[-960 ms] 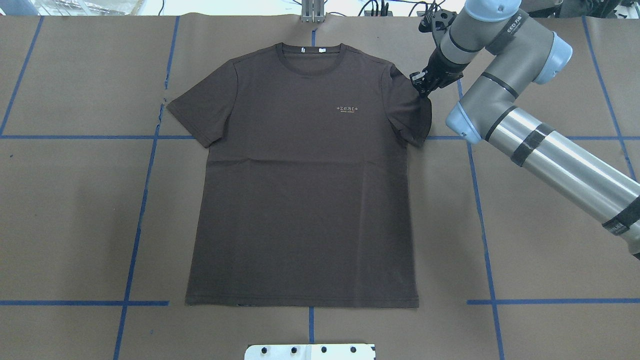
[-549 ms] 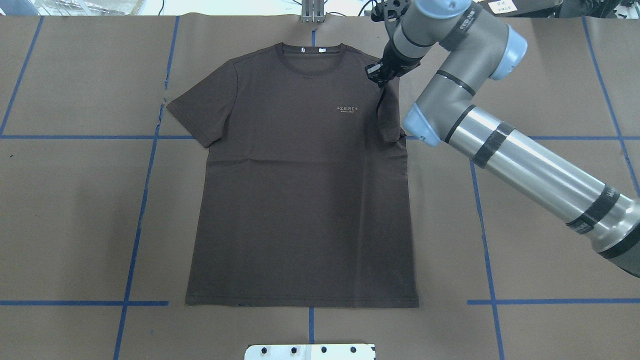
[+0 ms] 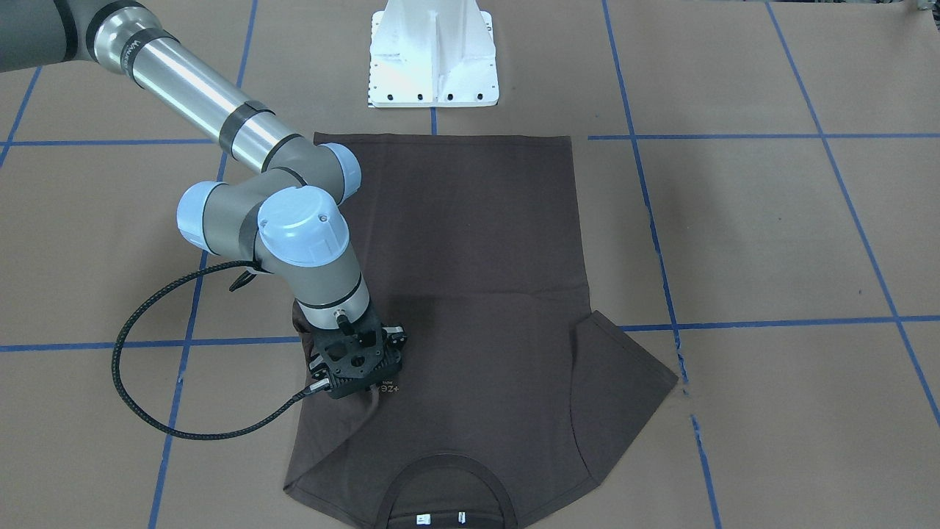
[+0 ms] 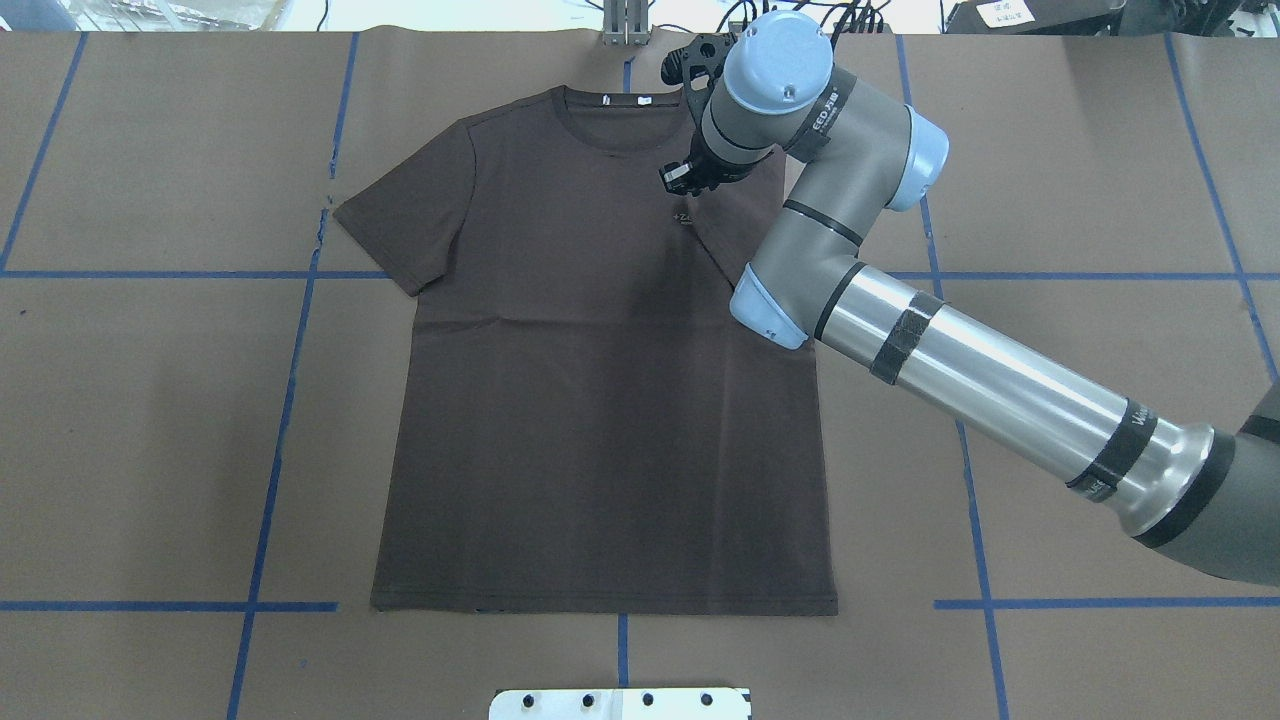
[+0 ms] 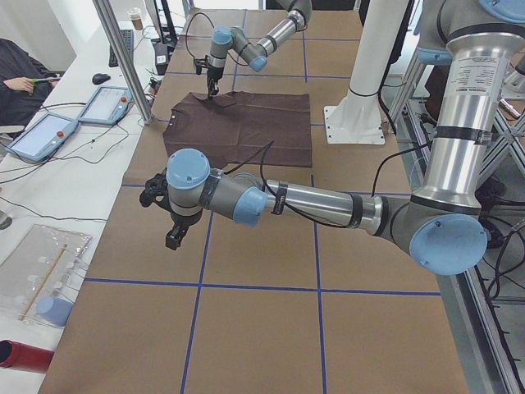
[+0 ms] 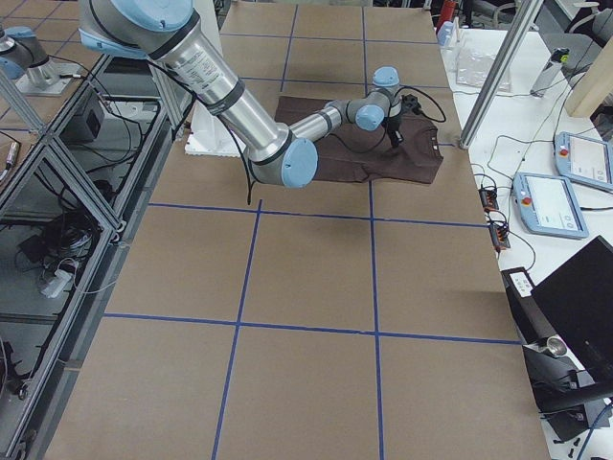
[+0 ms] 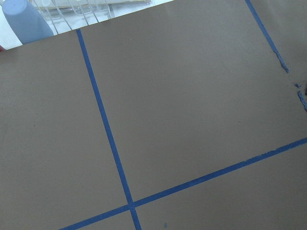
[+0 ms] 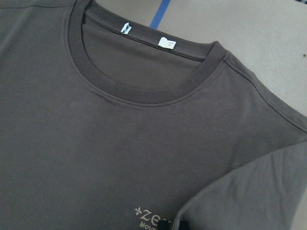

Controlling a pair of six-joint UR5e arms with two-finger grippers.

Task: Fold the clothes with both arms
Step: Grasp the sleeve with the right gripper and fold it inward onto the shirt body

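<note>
Toward the table's left end, the left gripper [image 5: 173,236] hovers — empty, though whether open or closed is impossible to tell. Mid-table lies the T-shirt [image 4: 600,400]. The right gripper [image 4: 686,183], pinching its sleeve [image 8: 249,191], has swung it inward over the lettering [image 8: 151,216] — the first fold looks begun.

You've got a brown paper table cover [image 4: 1100,150], blue tape grid lines [image 4: 150,606], a white metal pedestal base [image 3: 433,51] and a pale blue plastic cup [image 7: 24,21].

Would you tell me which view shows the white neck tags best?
The right wrist-mounted view: the neck tags sit large and sharp inside the collar. Overhead and front-facing views show them as tiny white specks; side views are too distant; the left wrist sees only table.
</note>
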